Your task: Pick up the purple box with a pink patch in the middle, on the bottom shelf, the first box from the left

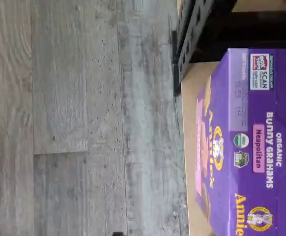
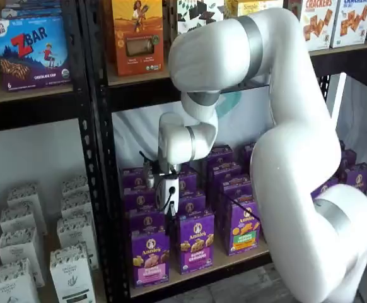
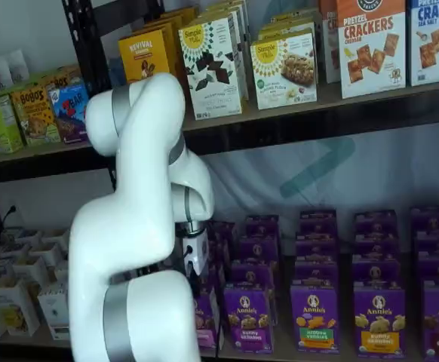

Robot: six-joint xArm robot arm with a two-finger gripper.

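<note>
The front of the purple box (image 3: 207,320) is in plain view. The gripper (image 2: 169,201) fingers cannot be made out (only its white body shows).

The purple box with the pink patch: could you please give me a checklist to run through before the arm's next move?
1. Target identified: purple box at the front of the bottom shelf, pink band visible: ok.
2. Box upright and untouched: ok.
3. Gripper open and empty: ok.
4. Fingers lined up with the box: cannot tell, fingertips hidden.
5. Neighbouring carton stands apart from the box: ok.
</note>
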